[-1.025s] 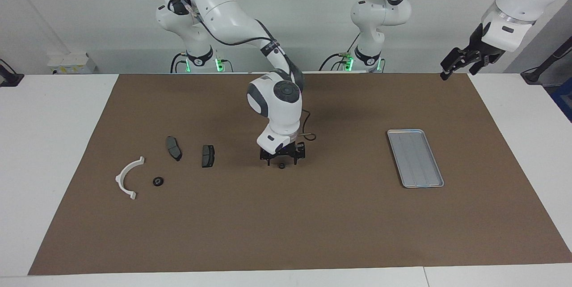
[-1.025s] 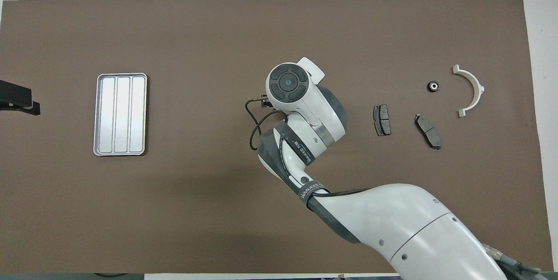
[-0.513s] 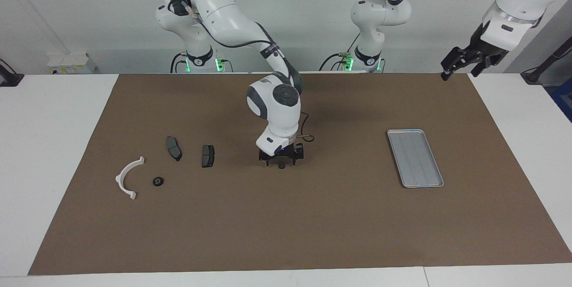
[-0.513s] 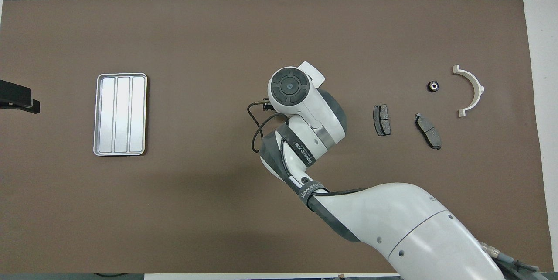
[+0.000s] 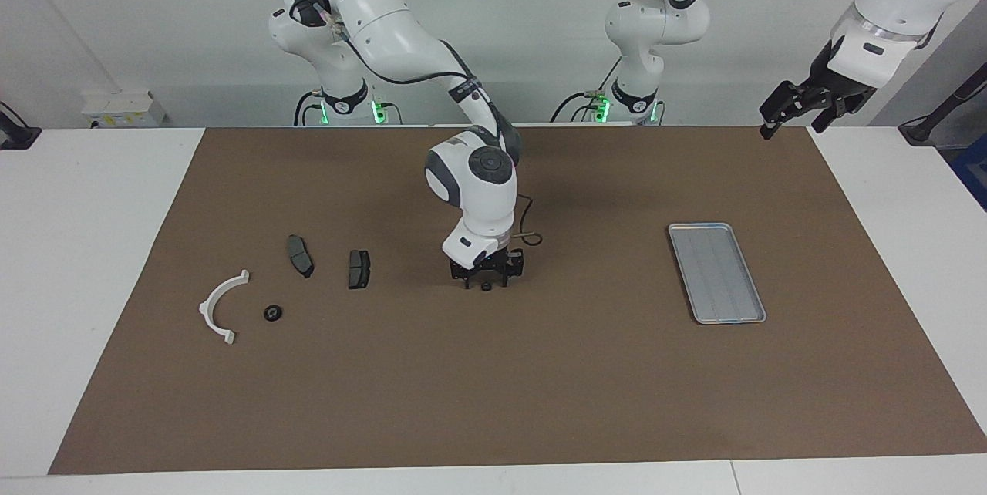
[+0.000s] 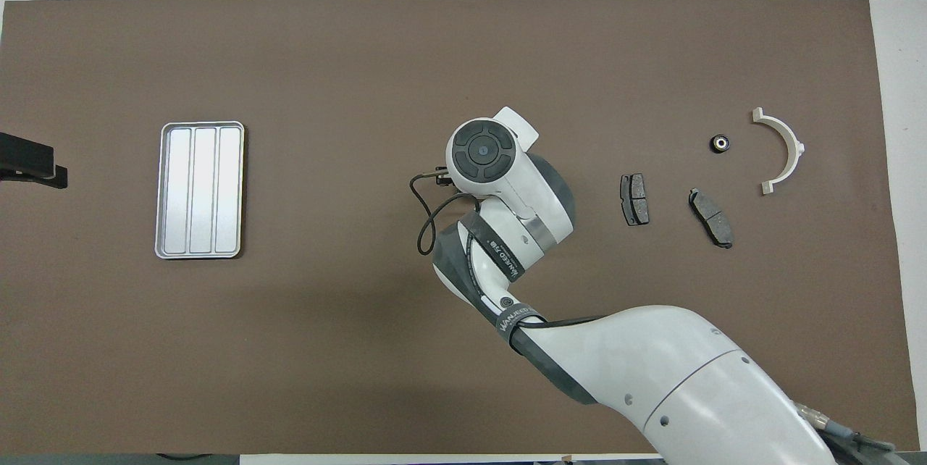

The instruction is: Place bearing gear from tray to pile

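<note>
Facing view: small dark round bearing gear under right gripper.

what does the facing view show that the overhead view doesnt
Only the facing view shows the right hand, low over the mat's middle with a small dark round part at its tips, and both arm bases. Only the overhead view shows the silver-grey tray's ridges from straight above. Both show that tray, the white semicircular bracket, two dark grey brake pads, a small black bearing and the waiting left hand.
</note>
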`<state>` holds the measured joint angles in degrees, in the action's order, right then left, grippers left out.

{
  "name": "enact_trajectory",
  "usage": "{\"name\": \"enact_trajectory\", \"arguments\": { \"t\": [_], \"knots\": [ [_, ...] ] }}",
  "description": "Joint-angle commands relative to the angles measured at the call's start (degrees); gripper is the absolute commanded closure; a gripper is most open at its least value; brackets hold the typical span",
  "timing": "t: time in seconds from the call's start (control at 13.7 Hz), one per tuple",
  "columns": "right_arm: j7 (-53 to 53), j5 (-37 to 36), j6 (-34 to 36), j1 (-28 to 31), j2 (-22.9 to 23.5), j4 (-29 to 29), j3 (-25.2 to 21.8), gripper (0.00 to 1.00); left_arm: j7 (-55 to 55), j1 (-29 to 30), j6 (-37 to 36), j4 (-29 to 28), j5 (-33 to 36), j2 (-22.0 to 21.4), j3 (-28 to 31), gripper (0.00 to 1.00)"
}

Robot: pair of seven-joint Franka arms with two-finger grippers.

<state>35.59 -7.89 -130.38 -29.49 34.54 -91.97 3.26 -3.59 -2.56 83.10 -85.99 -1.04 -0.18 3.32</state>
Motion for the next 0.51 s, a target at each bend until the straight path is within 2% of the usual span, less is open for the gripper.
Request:
{"name": "enact_trajectory", "arguments": {
  "t": [0.0,0.07,0.15,0.44],
  "knots": [
    [0.0,0.6,-1.0,0.7,-0.9,-2.2,0.3,0.8,0.1,0.8,3.8,-3.0,1.0,-1.8,-0.9,0.0],
    [0.0,0.7,-0.9,0.7,-0.9,-1.9,0.3,0.94,0.2,0.8,3.8,-3.0,1.0,-1.8,-1.0,0.0],
    [-0.1,0.6,-0.6,0.8,-0.9,-1.6,0.3,1.0,0.3,0.8,3.6,-3.0,0.8,-1.6,-1.0,0.0],
    [-1.0,0.2,2.2,2.2,-0.9,1.6,0.2,1.0,0.6,0.8,3.5,-4.1,0.7,-1.4,-1.0,0.0]
  ]
}}
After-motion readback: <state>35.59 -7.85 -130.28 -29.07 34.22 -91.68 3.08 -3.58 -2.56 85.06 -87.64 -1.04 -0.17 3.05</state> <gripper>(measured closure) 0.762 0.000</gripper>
